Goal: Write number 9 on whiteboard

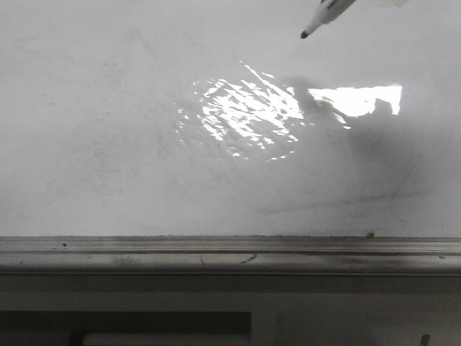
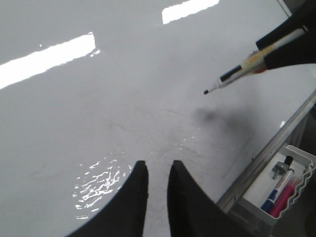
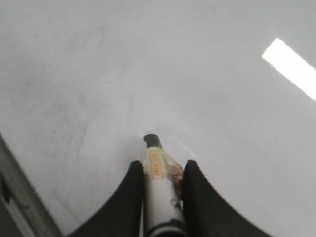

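Grey metal rim runs closest to your front camera, edging the whiteboard, and no stroke of the number 9 shows on the board yet. Your right gripper is clamped on the marker, jaws pressed to either side of the barrel just behind the labelled collar, with the dark tip poking out ahead. Above the board, the tip hangs clear of the surface, its shadow well apart from it. You are handling a light, stiff pen whose smooth barrel could slip or twist under pressure, so that hold near the collar looks sound. Your left gripper hovers empty over the board, jaws only narrowly parted. Expect a glossy, hard, slick surface with glare patches and faint grey smudges. Beyond the rim sits a tray of spare pens.
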`<state>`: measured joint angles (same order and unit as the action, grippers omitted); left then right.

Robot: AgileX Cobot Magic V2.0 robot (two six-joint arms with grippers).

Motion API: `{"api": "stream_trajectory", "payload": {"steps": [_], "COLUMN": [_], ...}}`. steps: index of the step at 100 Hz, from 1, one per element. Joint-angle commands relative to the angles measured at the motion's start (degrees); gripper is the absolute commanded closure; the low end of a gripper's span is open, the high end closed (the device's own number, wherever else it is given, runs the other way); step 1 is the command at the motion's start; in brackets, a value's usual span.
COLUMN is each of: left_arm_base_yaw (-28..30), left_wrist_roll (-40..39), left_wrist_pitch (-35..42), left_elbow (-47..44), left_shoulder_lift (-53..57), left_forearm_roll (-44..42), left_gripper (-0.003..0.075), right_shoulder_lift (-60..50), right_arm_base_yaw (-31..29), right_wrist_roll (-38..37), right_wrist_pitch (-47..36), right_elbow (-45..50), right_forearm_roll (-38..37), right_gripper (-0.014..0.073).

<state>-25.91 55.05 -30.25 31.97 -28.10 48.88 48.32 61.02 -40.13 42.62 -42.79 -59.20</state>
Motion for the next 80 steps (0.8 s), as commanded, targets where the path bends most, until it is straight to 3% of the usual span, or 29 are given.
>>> {"api": "stream_trajectory", "payload": {"steps": [1,47,80], "left_arm_base_yaw": [0.1,0.1,0.1], "left_wrist_roll": [-0.7,-0.7,-0.7], "left_wrist_pitch": [1.5,2.5,2.5], "left_elbow": [1.6,1.5,1.4], "left_shoulder_lift": [-0.1,-0.1,-0.1], "left_forearm_roll": [2.4,2.5,3.0], "left_gripper": [0.0672,0.0672,0.0672], "right_shoulder_lift": [-1.3,1.0,1.0], "right_arm_base_yaw": [0.1,0.0,-1.6], "right_wrist_roll": [-10.0,-10.1,-10.1], "right_wrist_pitch": [-3.5,0.2,1.2], "right_elbow": [-0.3,-0.4,-0.5], "right_forearm_roll": [-10.3,-4.3,-4.4], "right_gripper": [0.0634,0.0635,0.0635]}}
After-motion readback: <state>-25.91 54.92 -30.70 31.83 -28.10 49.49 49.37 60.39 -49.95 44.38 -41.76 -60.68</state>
